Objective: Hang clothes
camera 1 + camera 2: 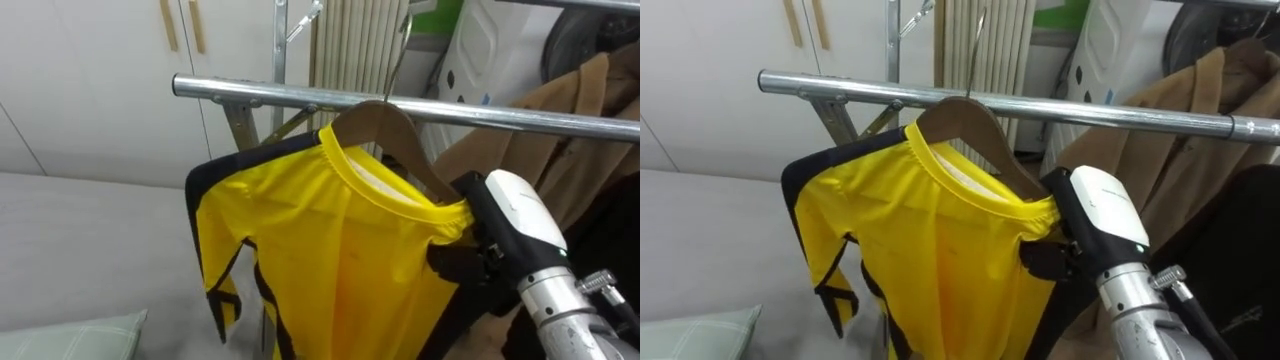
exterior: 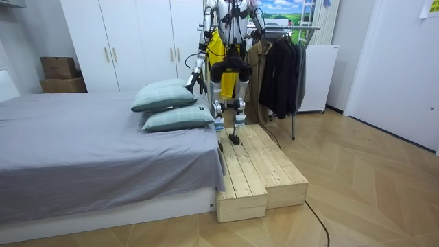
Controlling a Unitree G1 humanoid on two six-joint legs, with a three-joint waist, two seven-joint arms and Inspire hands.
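The yellow shirt (image 1: 330, 250) sits on a wooden hanger (image 1: 375, 120) at the rail's (image 1: 520, 120) left part, the hook rising above the bar. My right hand (image 1: 500, 215) has its dark fingers (image 1: 455, 262) clamped on the shirt's shoulder at the hanger's end. 1 brown coat (image 1: 590, 110) hangs farther right. My left hand (image 2: 191, 81) hangs low beside the pillows (image 2: 164, 96).

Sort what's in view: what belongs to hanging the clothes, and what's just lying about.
Belongs to the job:
yellow shirt
wooden hanger
metal rail
right hand, at the shirt's shoulder

Just lying about:
brown coat
dark jackets
pillows
bed
cardboard boxes
wardrobe
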